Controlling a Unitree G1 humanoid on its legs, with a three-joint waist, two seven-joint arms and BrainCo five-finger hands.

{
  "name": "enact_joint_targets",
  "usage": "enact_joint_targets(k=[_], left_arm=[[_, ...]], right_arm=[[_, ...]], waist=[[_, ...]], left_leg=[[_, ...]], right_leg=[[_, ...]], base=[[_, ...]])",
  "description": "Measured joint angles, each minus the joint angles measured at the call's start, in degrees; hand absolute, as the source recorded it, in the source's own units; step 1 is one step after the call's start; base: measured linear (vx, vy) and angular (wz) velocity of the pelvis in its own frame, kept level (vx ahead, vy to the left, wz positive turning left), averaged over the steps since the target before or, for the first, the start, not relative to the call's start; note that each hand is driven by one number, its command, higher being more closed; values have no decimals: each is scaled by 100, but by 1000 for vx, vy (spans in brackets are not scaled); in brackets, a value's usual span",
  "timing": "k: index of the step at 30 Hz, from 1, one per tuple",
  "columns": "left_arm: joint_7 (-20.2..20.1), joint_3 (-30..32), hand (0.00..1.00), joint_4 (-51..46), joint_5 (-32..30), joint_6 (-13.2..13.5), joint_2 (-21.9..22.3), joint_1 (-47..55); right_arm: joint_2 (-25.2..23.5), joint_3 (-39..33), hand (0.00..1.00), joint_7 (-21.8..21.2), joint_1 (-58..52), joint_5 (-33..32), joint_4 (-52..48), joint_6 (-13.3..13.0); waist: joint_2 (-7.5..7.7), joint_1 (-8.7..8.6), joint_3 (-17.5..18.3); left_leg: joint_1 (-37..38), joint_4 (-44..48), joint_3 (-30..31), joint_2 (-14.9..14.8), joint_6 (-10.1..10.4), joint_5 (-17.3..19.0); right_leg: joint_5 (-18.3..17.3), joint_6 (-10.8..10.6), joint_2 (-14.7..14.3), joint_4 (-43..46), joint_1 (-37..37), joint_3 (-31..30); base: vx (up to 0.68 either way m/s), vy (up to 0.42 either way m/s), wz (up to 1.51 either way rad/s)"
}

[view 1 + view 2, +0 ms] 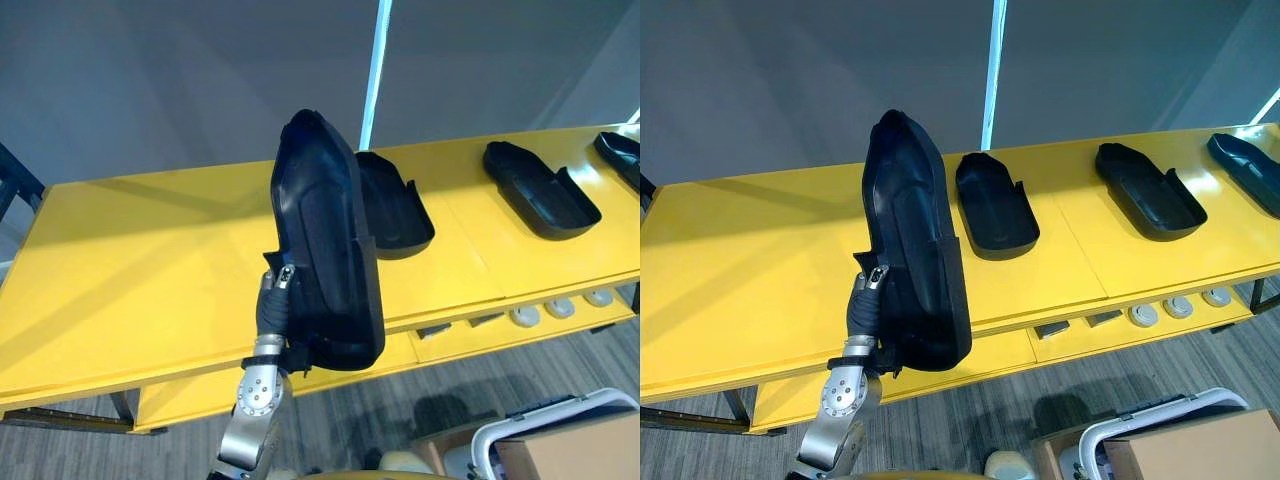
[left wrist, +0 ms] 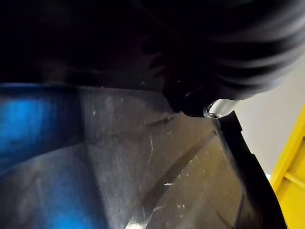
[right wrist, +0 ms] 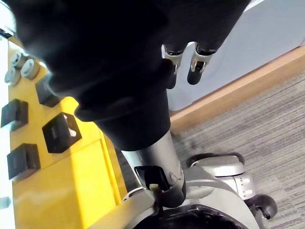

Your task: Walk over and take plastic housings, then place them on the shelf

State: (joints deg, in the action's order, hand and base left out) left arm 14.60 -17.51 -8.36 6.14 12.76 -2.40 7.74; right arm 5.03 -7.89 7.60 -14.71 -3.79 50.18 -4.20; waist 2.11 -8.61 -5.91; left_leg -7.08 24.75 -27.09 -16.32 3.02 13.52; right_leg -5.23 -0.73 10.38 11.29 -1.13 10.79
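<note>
Above the yellow shelf's [image 1: 130,270] front edge, the left hand [image 1: 272,305] grips a black plastic housing [image 1: 330,240] upright; other housings [image 1: 395,210] lie toward its right end; the right hand [image 3: 197,67] hangs relaxed, empty.

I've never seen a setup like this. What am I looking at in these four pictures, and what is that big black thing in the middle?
This is a wheeled humanoid robot. The two wide pictures come from cameras in its head, looking down at a long yellow shelf. The other two come from cameras on its wrists, very close up. Its left hand holds a long black plastic housing, a moulded shell, upright above the shelf. The left wrist picture shows that shell from right beside it. Three similar black housings lie flat on the shelf: one just behind, one further right, one at the right edge. Small round white caps and dark blocks sit on a lower ledge. The right hand hangs low beside the shelf.
</note>
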Motion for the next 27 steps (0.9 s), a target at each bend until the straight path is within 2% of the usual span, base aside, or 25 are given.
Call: enact_joint_targets(k=[1, 2, 3, 4, 6, 8, 9, 10, 11, 12, 13, 14, 15, 16, 17, 18, 19, 22, 23, 27], left_arm=[[-12, -71, 100, -1, 0, 2, 10, -22], [-21, -120, 100, -2, 0, 3, 25, -47], [-28, -186, 100, -4, 3, 13, 119, -71], [-16, -247, 100, 25, 4, 13, 63, -162], [-8, -310, 100, 115, 4, 6, -54, -252], [74, -259, 100, 119, -2, 6, -167, -327], [95, -237, 100, 125, -4, 6, -206, -360], [120, -176, 100, 164, -28, 2, -253, -395], [143, -140, 100, 166, -34, 2, -239, -395], [197, -28, 100, 179, -43, 4, -233, -400], [224, 65, 100, 280, -97, 0, -230, -423], [244, 74, 100, 347, -160, -3, -224, -443], [257, 70, 100, 351, -202, -4, -209, -438], [271, 43, 100, 349, -298, -5, -155, -441], [275, 12, 100, 348, -387, -10, -53, -441], [273, -5, 100, 348, -447, -20, -4, -441], [264, -74, 100, 353, -493, -89, 91, -433], [170, -140, 100, 333, -687, -123, 107, -427], [163, -84, 100, 306, -696, -123, 110, -422], [160, 103, 100, -54, -697, -124, 116, -335]], right_arm=[[31, -3, 0, 0, 86, 17, -5, -60], [52, -4, 0, 0, 92, 44, -7, -81], [126, -11, 0, 0, 106, 74, -22, -108], [35, -27, 0, 3, 209, 168, 89, -81], [-130, -83, 0, 3, 188, 207, 91, -82], [-225, -52, 0, 29, 221, 224, 153, -67], [-232, -49, 0, 41, 259, 229, 190, -59], [-172, -32, 0, 57, 344, 243, 293, -26], [-117, 5, 0, 66, 376, 246, 287, -26], [-34, 82, 0, 91, 462, 273, 278, -22], [-90, 130, 0, 91, 461, 274, 243, -45], [-113, 137, 0, 86, 422, 275, 254, -44], [-106, 172, 0, 82, 418, 276, 264, -39], [-116, 171, 0, 78, 401, 267, 270, -37], [-117, 176, 0, 77, 407, 243, 262, -38], [-118, 180, 0, 76, 408, 229, 253, -40], [-89, 176, 0, 60, 401, 215, 262, -37], [-17, 172, 0, -2, 317, 215, 241, -27], [-22, 187, 0, -6, 293, 217, 237, -26], [-74, 221, 0, -9, 218, 216, 145, -19]], waist=[[-40, -17, 22], [-140, -10, 67], [-301, -17, 160], [-257, -28, 216], [-145, -23, 202], [-43, 34, 180], [-19, 45, 161], [-34, 120, 166], [-63, 179, 156], [-126, 195, 81], [-89, 109, 72], [-74, 54, 75], [-77, 51, 71], [-87, 32, 66], [-64, 14, 72], [-24, -1, 81], [-129, -10, 39], [-194, 39, 13], [-150, 138, 25], [-100, 189, 126]], left_leg=[[143, -642, 129, -201, 175, -419], [200, -917, 223, -274, 120, -825], [183, -1086, 466, -340, 363, -1335], [157, -1059, 685, -82, 691, -858], [33, -975, 795, 147, 575, -867], [-117, -800, 870, 313, 315, -694], [-124, -764, 849, 351, 255, -656], [-100, -801, 690, 461, 178, -608], [-46, -895, 584, 492, 158, -603], [114, -1134, 415, 621, -3, -662], [249, -1338, 374, 753, -142, -734], [337, -1435, 365, 841, -201, -743], [378, -1482, 372, 889, -237, -751], [403, -1539, 401, 1000, -298, -723], [393, -1597, 471, 1148, -306, -737], [385, -1599, 523, 1228, -303, -739], [400, -1643, 668, 1319, -296, -760], [587, -1965, 760, 1376, -295, -944], [718, -2166, 754, 1397, -269, -1038], [948, -2675, 631, 1397, -203, -1293]], right_leg=[[-9, -169, 110, 110, -25, 17], [-42, -343, 161, 156, -34, 26], [-163, -636, 195, 202, -51, 54], [-164, -914, 501, 236, -79, 124], [248, -917, 700, 110, -26, 269], [890, -810, 824, -65, -18, 320], [1017, -728, 870, -53, -43, 295], [1355, -208, 929, 46, -267, 339], [1538, 59, 953, 115, -391, 414], [1385, 294, 995, 460, -602, 511], [588, 30, 764, 1068, -718, 361], [145, -108, 349, 1249, -678, 126], [-102, -156, 108, 1259, -634, 1], [-461, -191, -352, 1222, -598, -294], [-625, -115, -662, 1030, -567, -505], [-658, -13, -723, 822, -482, -509], [-632, 138, -711, 590, -307, -421], [-513, 92, -706, 284, -93, -264], [-491, 111, -721, 210, -29, -256], [-320, 97, -819, -150, 109, -259]], base=[[70, 383, -14], [63, 365, -8], [87, 401, 11], [64, 390, 25], [-14, 339, 38], [-72, 331, 24], [-123, 384, -14], [-103, 277, -42], [-140, 348, -73], [-144, 287, -51], [-171, 249, -25], [-136, 134, 6], [-116, 88, 9], [-106, 67, 19], [-95, 61, 30], [-71, 63, 45], [-44, 61, 40], [-20, 27, 26], [25, -32, 3], [63, -37, -7]])
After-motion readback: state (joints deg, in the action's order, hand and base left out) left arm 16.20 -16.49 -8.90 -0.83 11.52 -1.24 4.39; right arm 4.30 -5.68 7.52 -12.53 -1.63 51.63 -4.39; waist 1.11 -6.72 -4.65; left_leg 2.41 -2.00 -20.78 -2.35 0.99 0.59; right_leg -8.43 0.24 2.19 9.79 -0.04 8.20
